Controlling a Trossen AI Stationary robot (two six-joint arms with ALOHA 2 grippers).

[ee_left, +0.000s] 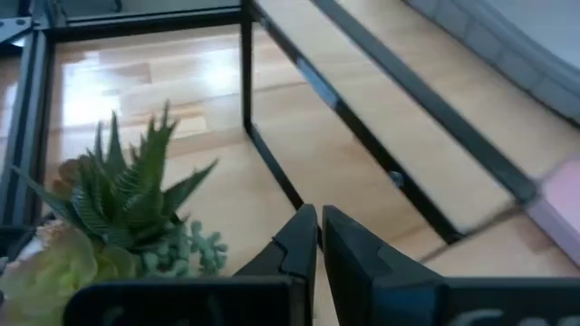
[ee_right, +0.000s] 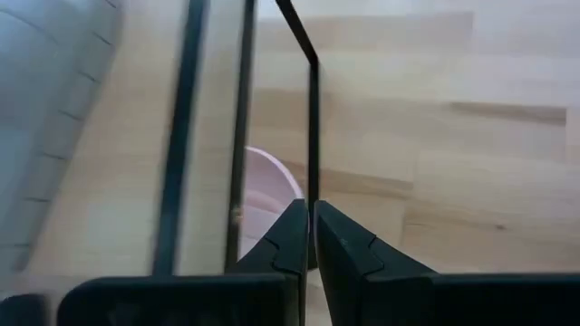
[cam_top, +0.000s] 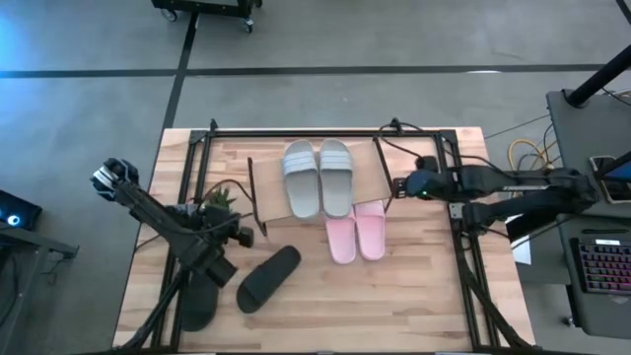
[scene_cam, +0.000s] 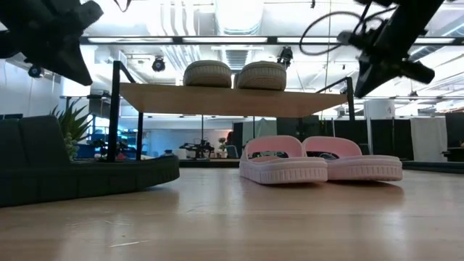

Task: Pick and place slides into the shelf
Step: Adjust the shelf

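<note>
The shelf (cam_top: 367, 176) stands mid-table, its thin black legs on the wood. Two pale grey-green slides (cam_top: 317, 177) lie side by side on its top board. Two pink slides (cam_top: 356, 233) lie on the table, their far ends under the shelf's near right edge. One black slide (cam_top: 268, 278) lies near the left; a second (cam_top: 197, 304) is partly hidden under the left arm. My left gripper (cam_top: 244, 237) hovers shut between the plant and the black slide, holding nothing. My right gripper (cam_top: 398, 184) hangs shut just right of the shelf, level with its top (scene_cam: 377, 69), empty.
A small green potted plant (cam_top: 218, 197) stands left of the shelf, close to my left gripper. A larger black frame (cam_top: 325, 130) rims the table on its far, left and right sides. Bare wood lies near the front edge (cam_top: 394, 306). Cables run along the frame's far right corner.
</note>
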